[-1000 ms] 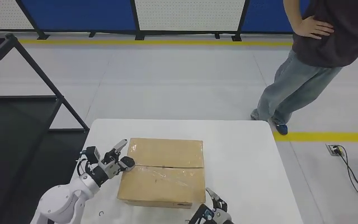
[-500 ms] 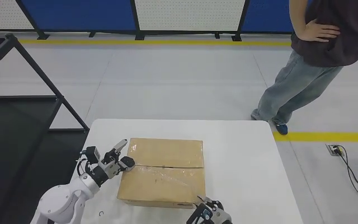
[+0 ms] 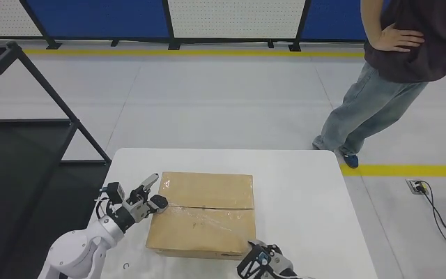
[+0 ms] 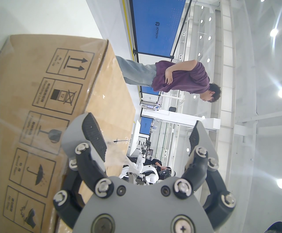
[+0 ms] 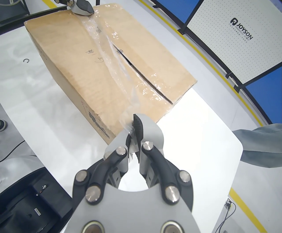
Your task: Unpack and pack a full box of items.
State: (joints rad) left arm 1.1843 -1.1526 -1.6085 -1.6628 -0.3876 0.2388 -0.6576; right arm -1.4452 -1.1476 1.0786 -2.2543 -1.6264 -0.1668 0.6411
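Bench (image 3: 300,188) is carrying box (image 3: 205,209); right hand (image 5: 133,130) is pinching tape (image 5: 110,59) at box corner, left hand (image 4: 143,123) is gaping wide beside box.

The right gripper (image 5: 132,128) has its fingers (image 5: 152,132) pinched together on a crumpled end of clear tape (image 5: 130,97), just off the near corner of the cardboard box (image 5: 72,57). Taking straight ahead of this gripper as twelve o'clock, the box stretches away toward eleven on the white bench (image 5: 198,123). The tape runs along the box top, wrinkled and partly lifted, beside the dark seam (image 5: 141,72) between the closed flaps. Pen scribbles mark the flap next to it. At the box's far end, about eleven o'clock, the left gripper's fingertip (image 5: 82,7) sits at the top edge by the tape's far end. Beyond the bench, at one o'clock, stands a white pegboard panel (image 5: 231,28).
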